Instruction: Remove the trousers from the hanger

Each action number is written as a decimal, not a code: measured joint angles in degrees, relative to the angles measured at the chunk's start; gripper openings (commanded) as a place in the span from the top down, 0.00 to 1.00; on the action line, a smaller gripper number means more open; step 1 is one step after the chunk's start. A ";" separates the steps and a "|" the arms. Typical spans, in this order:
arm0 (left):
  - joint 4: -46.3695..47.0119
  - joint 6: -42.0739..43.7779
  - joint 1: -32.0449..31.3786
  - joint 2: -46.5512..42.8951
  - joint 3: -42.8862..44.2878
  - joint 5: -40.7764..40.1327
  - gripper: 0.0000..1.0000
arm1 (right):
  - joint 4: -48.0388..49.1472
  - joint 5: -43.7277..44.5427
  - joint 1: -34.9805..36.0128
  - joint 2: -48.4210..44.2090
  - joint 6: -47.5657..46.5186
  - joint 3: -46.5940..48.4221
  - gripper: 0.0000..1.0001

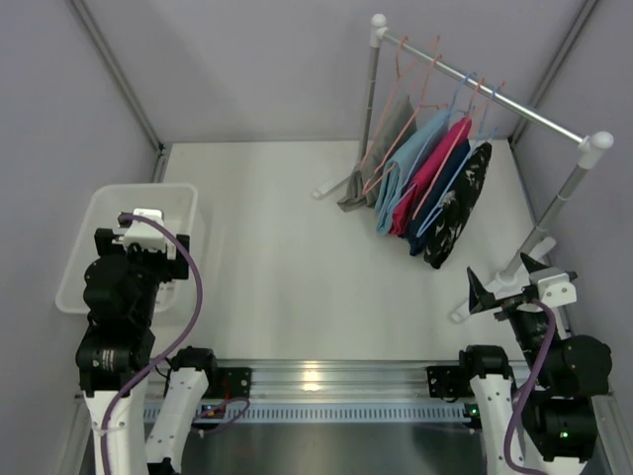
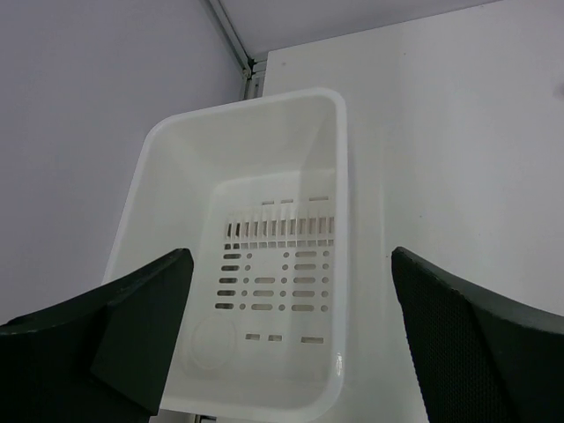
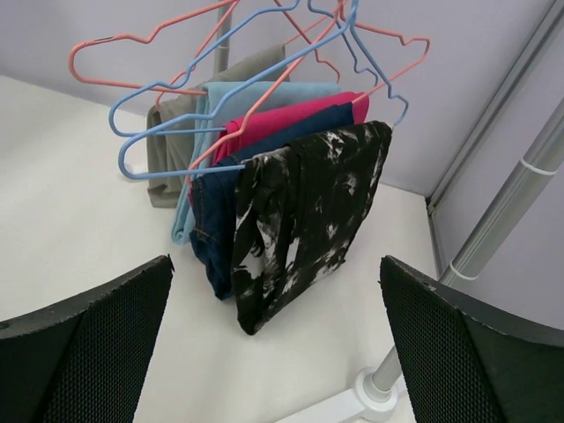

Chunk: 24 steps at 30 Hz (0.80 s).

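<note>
Black mesh-faced fingers: my right gripper (image 3: pixel 275 264), spread wide, nothing between them, aimed at the rack from high above the table (image 1: pixel 287 267) and well apart from the cloth.
My left gripper (image 2: pixel 291 264): likewise spread and holding nothing, hanging over the white slotted basket (image 2: pixel 256 141); no cloth shows in it.

Items on the rail (image 1: pixel 485 89), nearest me first:
- black speckled trousers (image 3: pixel 300 220), draped over the bar of a blue hanger (image 3: pixel 176 97);
- navy trousers (image 3: pixel 211 229), pressed against the black pair;
- magenta trousers (image 3: pixel 282 119), only the upper fold visible;
- a light blue garment (image 3: pixel 256 91) and a grey garment (image 3: pixel 167 145) beyond.

Progress, as I judge it: nothing done. All three pairs hang on the rack, none lies on the table, and I have no hold on anything. The whole job is left, the black pair being the one nearest my right gripper.

Not made out: which hanger carries the navy and which the magenta, since the pink hangers (image 3: pixel 115 44) cross one another; the hooks are cut off at the top of my right wrist view; the lower parts of the magenta pair are covered.
</note>
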 measured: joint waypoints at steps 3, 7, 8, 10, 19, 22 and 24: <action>0.04 0.13 0.00 -0.24 -0.76 -0.63 0.01 | 0.00 0.68 0.00 0.15 2.27 0.00 0.01; 0.37 0.04 0.00 -0.13 -0.85 -0.81 0.01 | 0.04 1.88 0.00 1.68 7.45 0.09 0.00; 0.52 -0.09 0.00 0.02 -0.85 -0.83 0.01 | 0.13 2.10 0.00 2.67 9.55 0.11 0.00; 0.68 -0.46 0.00 0.92 -0.83 -0.81 0.01 | 0.26 2.34 0.00 4.83 13.44 0.46 0.01; 1.55 -2.75 0.00 5.62 -0.83 1.84 0.01 | 8.04 2.45 0.00 13.51 33.92 0.39 0.25; 2.12 -3.30 0.00 6.10 -0.83 2.62 0.01 | 13.79 2.99 0.00 14.62 40.74 -0.76 0.36; 2.29 -3.39 0.00 6.29 -0.83 3.04 0.01 | 17.22 3.37 0.00 16.48 44.83 -1.36 0.41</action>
